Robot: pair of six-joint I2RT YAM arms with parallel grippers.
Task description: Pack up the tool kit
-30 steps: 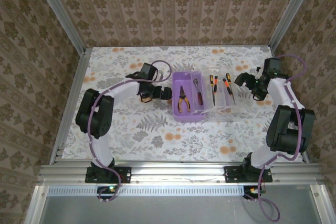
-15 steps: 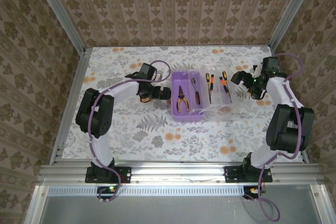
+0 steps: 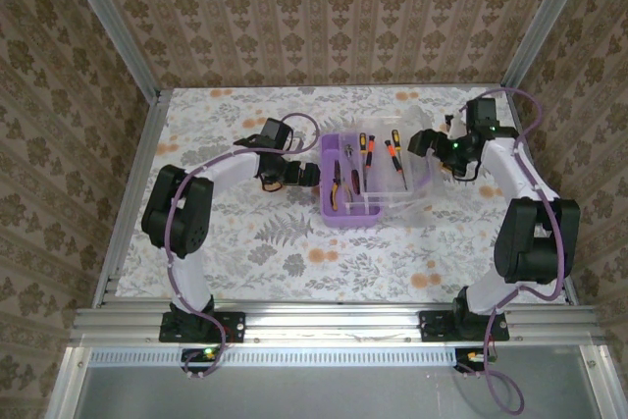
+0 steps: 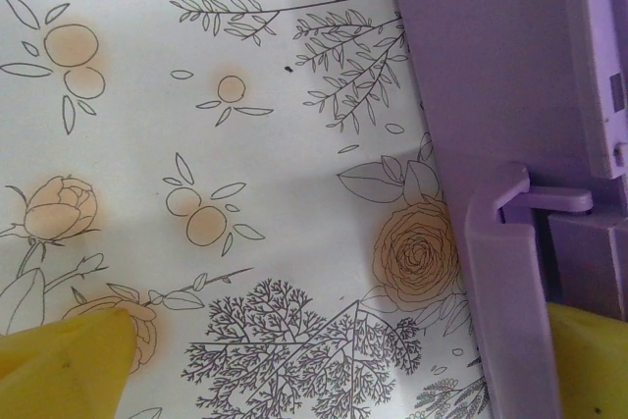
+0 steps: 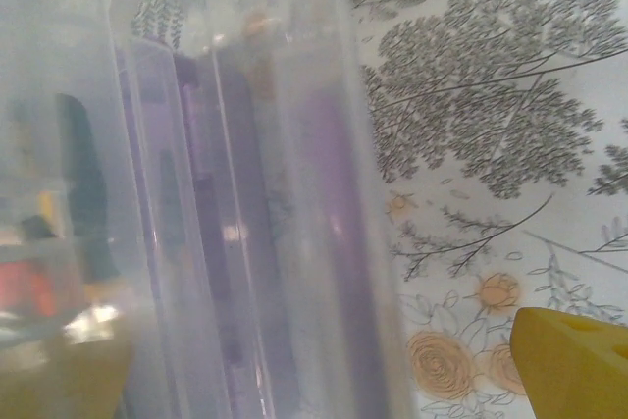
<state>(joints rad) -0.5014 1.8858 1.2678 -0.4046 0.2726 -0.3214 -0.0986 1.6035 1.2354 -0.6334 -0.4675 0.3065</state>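
The purple tool kit box (image 3: 339, 215) stands open mid-table with orange-handled pliers (image 3: 337, 182) inside. Its clear lid (image 3: 417, 182) is tilted up on the right, and black-orange screwdrivers (image 3: 394, 156) lie against it. My right gripper (image 3: 424, 141) is open at the lid's far right edge. In the right wrist view the lid (image 5: 245, 193) runs between the jaws, with one yellow fingertip (image 5: 574, 360) on the outside. My left gripper (image 3: 312, 176) is open against the box's left wall (image 4: 491, 95), its fingertips (image 4: 59, 360) spread over the cloth.
A floral cloth (image 3: 245, 233) covers the table. Metal rails (image 3: 128, 193) border it on both sides and papered walls enclose it. A purple clasp (image 4: 510, 233) juts from the box's side close to my left gripper.
My right gripper has moved left and up, swinging the clear lid with the screwdrivers toward the box. The left arm has stayed put.
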